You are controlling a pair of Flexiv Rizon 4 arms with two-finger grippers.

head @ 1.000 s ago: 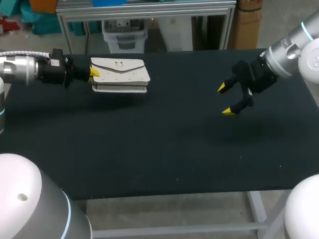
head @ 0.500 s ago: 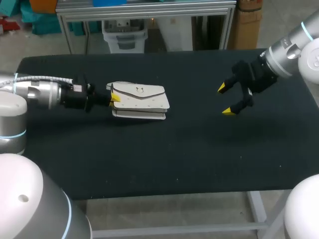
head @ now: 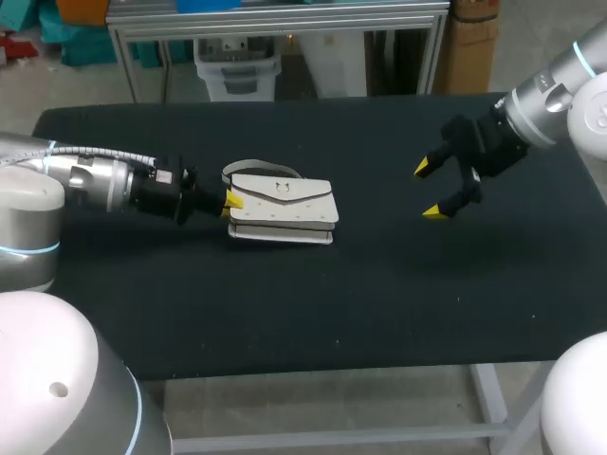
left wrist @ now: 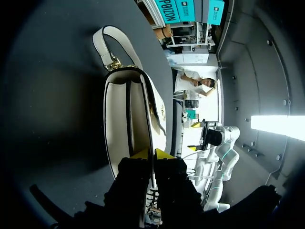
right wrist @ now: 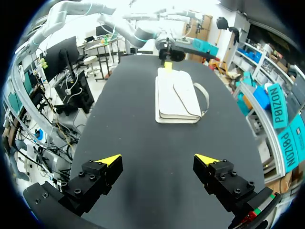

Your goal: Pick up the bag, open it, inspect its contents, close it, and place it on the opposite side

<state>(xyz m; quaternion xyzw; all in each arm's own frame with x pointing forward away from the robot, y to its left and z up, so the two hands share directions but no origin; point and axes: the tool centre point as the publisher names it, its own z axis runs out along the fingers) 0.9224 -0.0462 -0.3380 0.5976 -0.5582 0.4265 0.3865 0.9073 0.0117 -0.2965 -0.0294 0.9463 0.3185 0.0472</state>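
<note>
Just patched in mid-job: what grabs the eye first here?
The white handbag, flap closed, sits left of middle on the black table, with the left gripper shut on one end. The right gripper hangs open at the right side, well apart from the bag.

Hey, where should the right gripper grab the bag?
Probably its free right end, coming in from the right: the bag lies flat, its thin edge facing the open right gripper, and the left gripper clamps the other end.
</note>
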